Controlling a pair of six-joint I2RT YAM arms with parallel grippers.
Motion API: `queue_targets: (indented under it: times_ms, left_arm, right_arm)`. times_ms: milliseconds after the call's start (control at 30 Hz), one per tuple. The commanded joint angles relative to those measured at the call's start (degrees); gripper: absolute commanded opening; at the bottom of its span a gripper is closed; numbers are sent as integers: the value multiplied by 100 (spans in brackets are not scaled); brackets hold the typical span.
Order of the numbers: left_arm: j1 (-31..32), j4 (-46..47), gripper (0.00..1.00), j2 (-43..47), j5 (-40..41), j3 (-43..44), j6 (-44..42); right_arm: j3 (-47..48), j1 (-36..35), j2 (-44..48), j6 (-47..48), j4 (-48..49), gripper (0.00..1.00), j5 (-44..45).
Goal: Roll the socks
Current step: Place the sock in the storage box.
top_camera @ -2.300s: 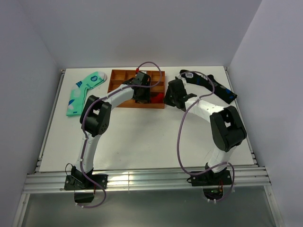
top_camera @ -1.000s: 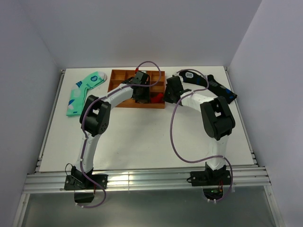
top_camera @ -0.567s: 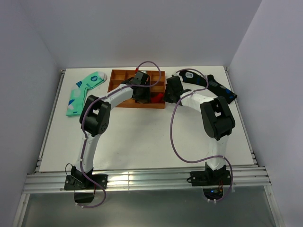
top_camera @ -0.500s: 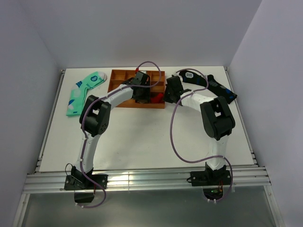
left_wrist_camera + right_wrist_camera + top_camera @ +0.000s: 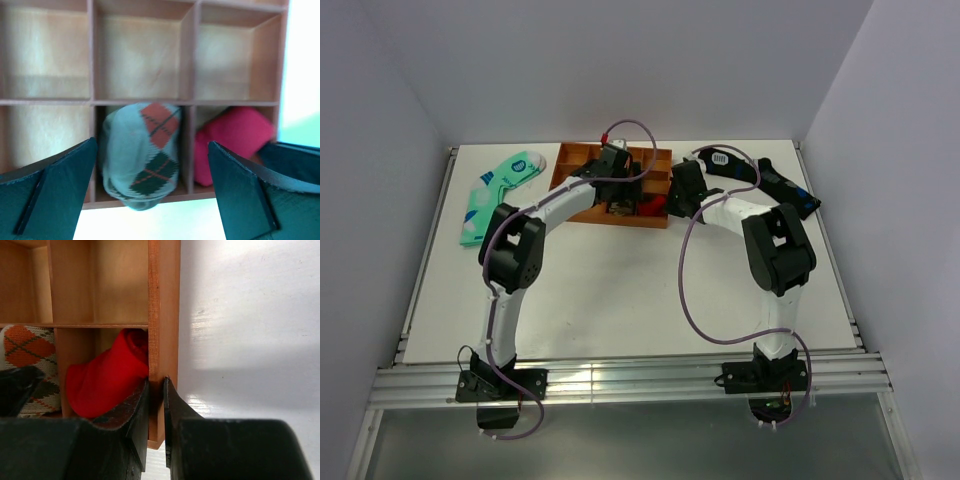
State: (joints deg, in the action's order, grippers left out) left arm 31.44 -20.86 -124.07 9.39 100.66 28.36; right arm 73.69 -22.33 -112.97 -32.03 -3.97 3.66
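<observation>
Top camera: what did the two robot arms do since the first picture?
The right gripper slid left to the wooden tray and pinched its right wall. Then the left gripper lifted off the tray, open, leaving the rolled argyle sock in the compartment beside the red sock. The green sock, black sock and red sock stayed put.

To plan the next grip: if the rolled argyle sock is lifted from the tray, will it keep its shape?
The sock looks like soft knit, so it would probably squash and feel light. Nothing visible binds the roll, so it may loosen when lifted. It bulges over the tray rim, so a push might tip it out.
</observation>
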Motion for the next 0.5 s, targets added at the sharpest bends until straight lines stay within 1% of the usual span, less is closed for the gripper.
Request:
queue_targets:
  times_ms: [0,233,467]
  left_arm:
    - [-33,-23,100,-12,45,-64,29]
    - [-147,47,99,234,274,-354,222]
    - [-340,267,100,647,186,-706,372]
  right_arm:
    - [22,88,-234,74,-219,0,91]
    - [110,132,-322,118,-280,0,38]
    - [233,237,-401,259,-306,0,29]
